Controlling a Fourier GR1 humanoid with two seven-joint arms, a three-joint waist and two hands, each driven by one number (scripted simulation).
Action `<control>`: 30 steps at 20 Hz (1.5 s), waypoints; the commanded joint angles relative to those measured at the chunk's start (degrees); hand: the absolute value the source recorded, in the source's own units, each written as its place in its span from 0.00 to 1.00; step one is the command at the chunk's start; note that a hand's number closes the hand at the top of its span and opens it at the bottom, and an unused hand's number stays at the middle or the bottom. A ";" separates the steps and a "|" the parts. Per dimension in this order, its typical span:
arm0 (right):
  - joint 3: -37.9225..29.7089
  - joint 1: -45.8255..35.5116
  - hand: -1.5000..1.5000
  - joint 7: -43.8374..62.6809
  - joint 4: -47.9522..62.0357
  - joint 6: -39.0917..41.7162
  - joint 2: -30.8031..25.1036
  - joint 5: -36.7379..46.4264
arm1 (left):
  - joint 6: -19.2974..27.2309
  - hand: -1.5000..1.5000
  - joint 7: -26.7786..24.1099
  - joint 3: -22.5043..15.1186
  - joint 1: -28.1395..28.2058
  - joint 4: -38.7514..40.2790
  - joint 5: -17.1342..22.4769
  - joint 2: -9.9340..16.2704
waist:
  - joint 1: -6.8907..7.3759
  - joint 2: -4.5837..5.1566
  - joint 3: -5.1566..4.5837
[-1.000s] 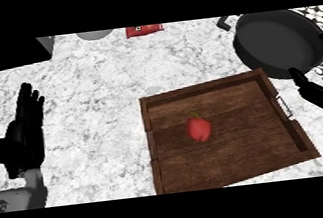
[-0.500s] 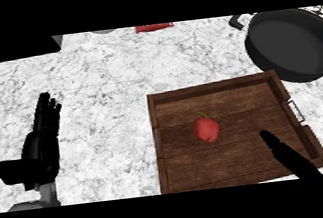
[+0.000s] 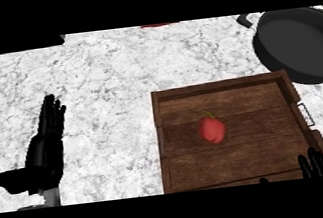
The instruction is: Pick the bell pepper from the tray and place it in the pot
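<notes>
A red bell pepper (image 3: 211, 129) with a green stem lies near the middle of the wooden tray (image 3: 221, 85). The black pot (image 3: 302, 44) stands beyond the tray's far right corner, its inside bare. My left hand (image 3: 43, 152) rests open on the counter to the left of the tray, fingers straight and pointing away. Of my right hand (image 3: 317, 163) only straight fingertips show at the lower edge, over the tray's near right corner, apart from the pepper. Neither hand holds anything.
The tray has a metal handle (image 3: 306, 114) on its right side. A black object (image 3: 20, 45) sits at the far left corner, and a small red thing (image 3: 159, 24) at the far edge. White marble counter (image 3: 109, 81) spreads between my left hand and the tray.
My right hand has sunk toward the lower edge, so only its fingertips remain in view. The whole scene has shifted right in the view. The pepper has not moved on the tray.
</notes>
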 commanded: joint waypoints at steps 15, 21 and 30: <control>18.64 -7.42 0.00 56.68 -3.69 33.07 4.06 38.85 | -1.46 0.50 -1.01 -2.33 -3.29 2.96 -1.06 -1.87 | 3.93 0.39 0.64; 26.48 -27.33 0.00 76.29 8.77 41.94 4.07 35.84 | -2.04 0.50 -1.95 -2.04 -1.96 2.63 -1.03 -2.24 | 4.68 0.01 0.83; 24.57 -37.89 0.00 80.09 16.72 40.89 4.05 28.04 | -2.48 0.50 -1.17 -0.69 -3.77 4.31 -2.00 -3.11 | 4.04 -0.17 0.85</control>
